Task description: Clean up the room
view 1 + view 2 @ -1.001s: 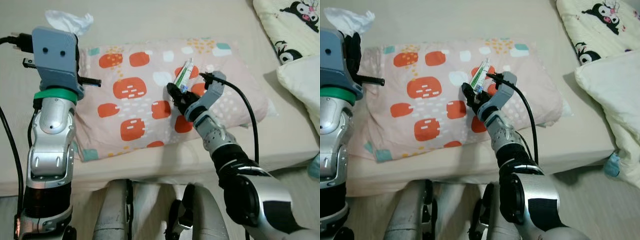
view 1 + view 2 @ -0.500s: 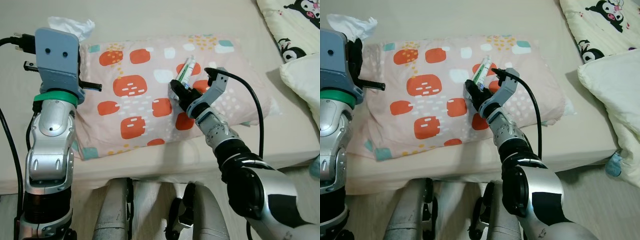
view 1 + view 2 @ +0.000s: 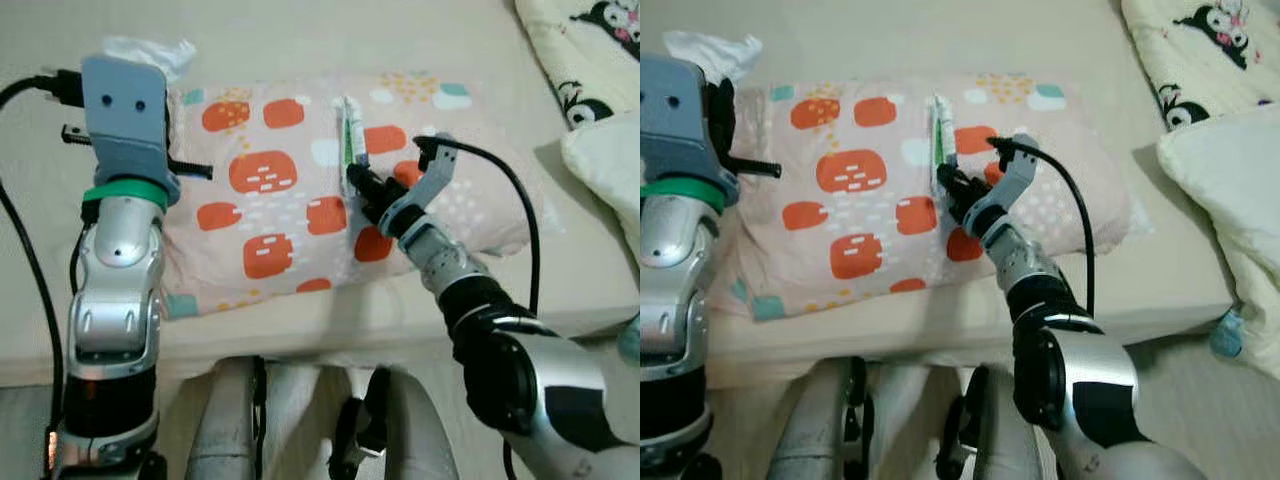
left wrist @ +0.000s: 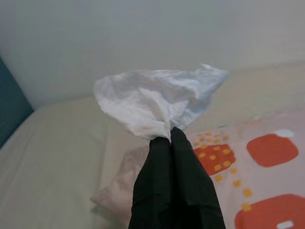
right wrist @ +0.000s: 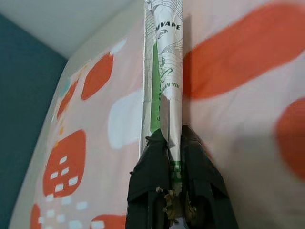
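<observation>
Robot's standing at the near edge of the bed (image 3: pixel 300 40), both arms up over a pink pillow (image 3: pixel 270 215) w/ orange blotches. The pillow lies along the bed's near edge, a bit askew, its near-left corner almost at the mattress edge.

Right gripper (image 3: pixel 357 183) is over the middle of the pillow, toward its far edge. Fingers are pinched tight on the bottom end of a white-and-green tube (image 3: pixel 348 135); in the right wrist view the tube (image 5: pixel 164 76) sits squeezed between the two black fingers (image 5: pixel 148 167) w/ no gap left. The tube sticks up and away from the claw toward the pillow's far edge, roughly straight, green stripe along its length w/ some print on it. Can't tell if its far end touches the fabric or hangs just above. A black cable (image 3: pixel 500 200) loops off the right wrist over the pillow's right half.

Left gripper (image 4: pixel 167 138) is held up by the pillow's far-left corner, fingers closed together on a crumpled white tissue (image 4: pixel 155 102). The tissue fans out past the fingertips, clear of the bed. From the head cam a bit of the tissue (image 3: pixel 150 50) peeks out behind the grey-blue wrist housing (image 3: pixel 125 110).

At the bed's right edge there's a cream blanket w/ black cartoon figures (image 3: pixel 585 45), well apart from the pillow, and a white cushion (image 3: pixel 605 165) just below it.
</observation>
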`<state>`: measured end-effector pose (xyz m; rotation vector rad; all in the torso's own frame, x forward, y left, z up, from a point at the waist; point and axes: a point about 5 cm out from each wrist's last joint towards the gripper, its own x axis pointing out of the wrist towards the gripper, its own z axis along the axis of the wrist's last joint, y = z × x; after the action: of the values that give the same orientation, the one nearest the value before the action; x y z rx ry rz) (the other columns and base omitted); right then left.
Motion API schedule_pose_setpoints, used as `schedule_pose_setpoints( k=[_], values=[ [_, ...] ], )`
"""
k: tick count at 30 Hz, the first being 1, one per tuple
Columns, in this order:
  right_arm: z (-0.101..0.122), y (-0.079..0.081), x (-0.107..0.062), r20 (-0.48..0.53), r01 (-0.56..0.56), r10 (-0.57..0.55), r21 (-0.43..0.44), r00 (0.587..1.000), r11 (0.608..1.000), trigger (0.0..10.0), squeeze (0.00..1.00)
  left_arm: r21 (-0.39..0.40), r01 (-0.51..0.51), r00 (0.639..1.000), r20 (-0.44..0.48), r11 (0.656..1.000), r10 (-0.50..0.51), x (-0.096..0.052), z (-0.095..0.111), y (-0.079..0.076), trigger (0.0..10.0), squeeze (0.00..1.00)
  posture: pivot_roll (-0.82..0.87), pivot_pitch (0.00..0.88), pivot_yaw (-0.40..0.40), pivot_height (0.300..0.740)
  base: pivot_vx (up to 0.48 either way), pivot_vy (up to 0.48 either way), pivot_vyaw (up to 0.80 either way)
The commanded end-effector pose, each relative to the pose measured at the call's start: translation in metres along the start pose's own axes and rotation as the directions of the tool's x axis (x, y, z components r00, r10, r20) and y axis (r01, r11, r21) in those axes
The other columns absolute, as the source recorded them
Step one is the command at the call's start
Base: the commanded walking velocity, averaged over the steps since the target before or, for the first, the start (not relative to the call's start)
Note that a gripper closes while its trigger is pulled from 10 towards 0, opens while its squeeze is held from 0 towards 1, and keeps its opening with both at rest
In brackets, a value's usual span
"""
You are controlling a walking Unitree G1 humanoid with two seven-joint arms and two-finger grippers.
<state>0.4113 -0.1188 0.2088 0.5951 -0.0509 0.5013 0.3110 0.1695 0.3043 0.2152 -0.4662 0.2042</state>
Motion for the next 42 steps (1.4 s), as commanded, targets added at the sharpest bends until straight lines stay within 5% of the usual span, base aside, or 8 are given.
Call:
schedule_pose_setpoints(
  k=[1, 11, 12, 15, 18, 22, 34, 42],
  values=[
    [0.005, -0.001, 0.0, 0.017, -0.008, 0.008, -0.01, 1.0, 1.0, 0.0, 0.0, -0.01, 0.013, 1.0, 0.005, 1.0, -0.013, -0.001, -0.002, -0.006, 10.0, 0.0, 0.26, 0.226, -0.082, 0.623, 0.0, 0.0, 0.0],
    [0.038, 0.004, -0.01, 0.18, -0.093, 0.137, -0.238, 0.974, 0.967, 0.0, 0.0, -0.132, 0.132, 0.99, -0.041, 0.982, -0.139, -0.008, -0.013, -0.034, 10.0, 0.0, 0.18, 0.142, -0.091, 0.623, 0.0, 0.0, 0.0],
    [0.04, 0.003, -0.02, 0.233, -0.062, 0.134, -0.294, 0.963, 0.954, 10.0, 0.0, -0.191, 0.219, 0.969, -0.072, 0.957, -0.236, -0.016, -0.019, -0.043, 10.0, 0.0, 0.16, 0.129, -0.089, 0.623, 0.0, 0.0, 0.0],
    [0.035, 0.0, -0.034, 0.283, -0.005, 0.108, -0.341, 0.953, 0.94, 10.0, 0.0, -0.213, 0.28, 0.948, -0.091, 0.936, -0.304, -0.025, -0.026, -0.048, 10.0, 0.0, 0.14, 0.108, -0.083, 0.623, 0.0, 0.0, 0.0],
    [0.006, -0.015, -0.09, 0.402, 0.289, -0.102, -0.44, 0.91, 0.85, 10.0, 0.0, -0.214, 0.343, 0.907, -0.179, 0.915, -0.382, -0.049, -0.052, -0.045, 10.0, 0.0, 0.12, 0.089, -0.059, 0.623, 0.0, 0.0, 0.0],
    [-0.005, -0.023, -0.112, 0.435, 0.387, -0.179, -0.456, 0.883, 0.801, 10.0, 0.0, -0.145, 0.345, 0.904, -0.213, 0.927, -0.37, -0.052, -0.068, -0.041, 10.0, 0.0, 0.09, 0.068, -0.033, 0.623, 0.0, 0.0, 0.0],
    [0.007, -0.022, -0.123, 0.505, 0.507, -0.226, -0.531, 0.833, 0.678, 10.0, 0.0, -0.087, 0.356, 0.905, -0.214, 0.93, -0.367, -0.042, -0.081, -0.043, 10.0, 0.0, 0.07, 0.02, -0.02, 0.643, 0.0, 0.0, 0.0],
    [0.004, -0.02, -0.121, 0.496, 0.506, -0.232, -0.538, 0.837, 0.674, 10.0, 0.0, -0.081, 0.36, 0.899, -0.236, 0.93, -0.369, -0.045, -0.09, -0.042, 10.0, 0.0, 0.07, 0.016, -0.026, 0.673, 0.0, 0.0, 0.0]
  ],
)
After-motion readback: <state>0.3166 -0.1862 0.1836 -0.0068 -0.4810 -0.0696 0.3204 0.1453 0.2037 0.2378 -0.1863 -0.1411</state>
